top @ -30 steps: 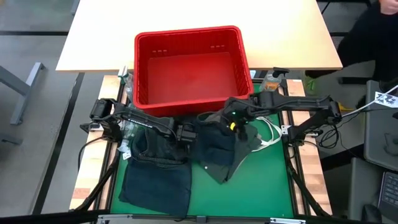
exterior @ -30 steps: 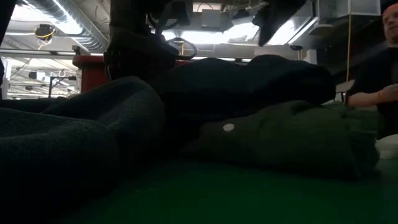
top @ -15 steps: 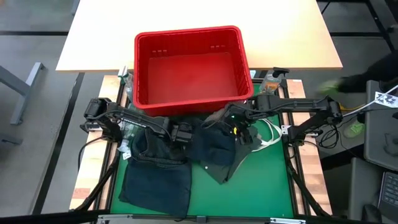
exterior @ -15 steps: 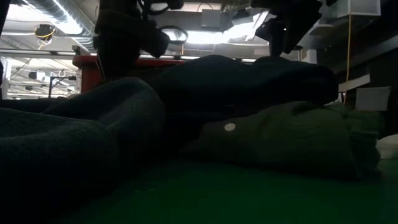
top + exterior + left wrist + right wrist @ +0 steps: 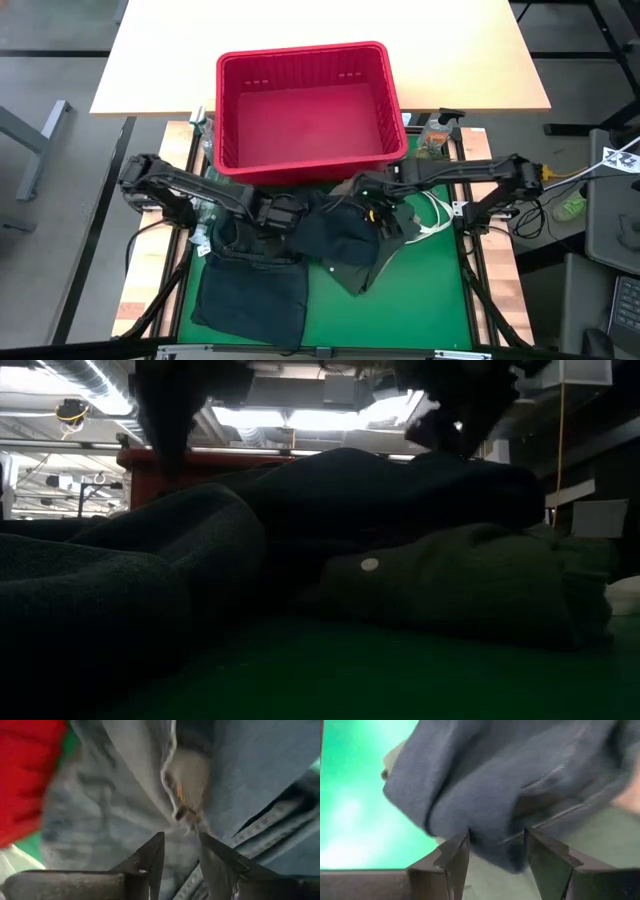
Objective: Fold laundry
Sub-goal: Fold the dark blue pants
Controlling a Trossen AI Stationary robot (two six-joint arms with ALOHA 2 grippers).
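The laundry lies in a heap on the green mat. Dark blue denim jeans (image 5: 250,285) are at the left, a dark navy garment (image 5: 335,235) is in the middle, and an olive-green buttoned shirt (image 5: 392,248) lies partly under the navy garment at the right. My left gripper (image 5: 280,212) hangs open just above the jeans' waist end (image 5: 190,785) and points down. My right gripper (image 5: 372,205) is open at the navy garment (image 5: 510,780), with cloth between its fingertips. In the low view the shirt (image 5: 450,585) rests on the mat in front of the navy heap (image 5: 400,485).
A red slatted basket (image 5: 305,55) stands just beyond the laundry, at the mat's far edge. A clear bottle (image 5: 435,135) stands at the far right. A white cable (image 5: 437,215) lies at the right of the heap. Bare green mat (image 5: 420,300) shows at the near right.
My left gripper has risen off the jeans and drawn a little toward the table's left edge. My right gripper has come down toward the navy garment and tipped a little. The clothes have stayed where they lay.
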